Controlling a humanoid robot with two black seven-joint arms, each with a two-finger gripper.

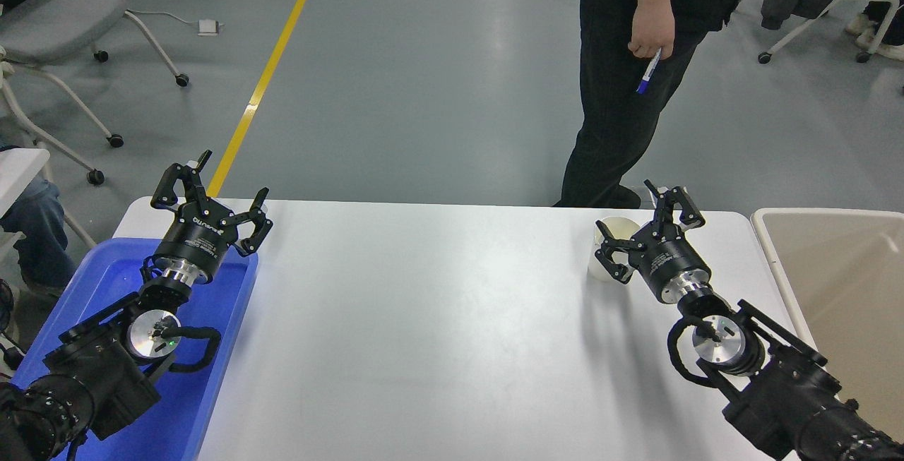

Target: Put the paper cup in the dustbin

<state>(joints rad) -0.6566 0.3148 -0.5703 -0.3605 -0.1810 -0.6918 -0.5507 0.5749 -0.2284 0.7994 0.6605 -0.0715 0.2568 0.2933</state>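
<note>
Standing upright beside the dustbin (770, 235): paper cup (606, 253).

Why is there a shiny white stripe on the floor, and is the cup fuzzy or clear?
Head view: the pale streak on the grey floor is ceiling light reflecting off its glossy surface. Head view: the paper cup looks sharp, though white on the white table makes its edges faint. Head view: the right gripper casts a soft grey shadow beside it.
</note>
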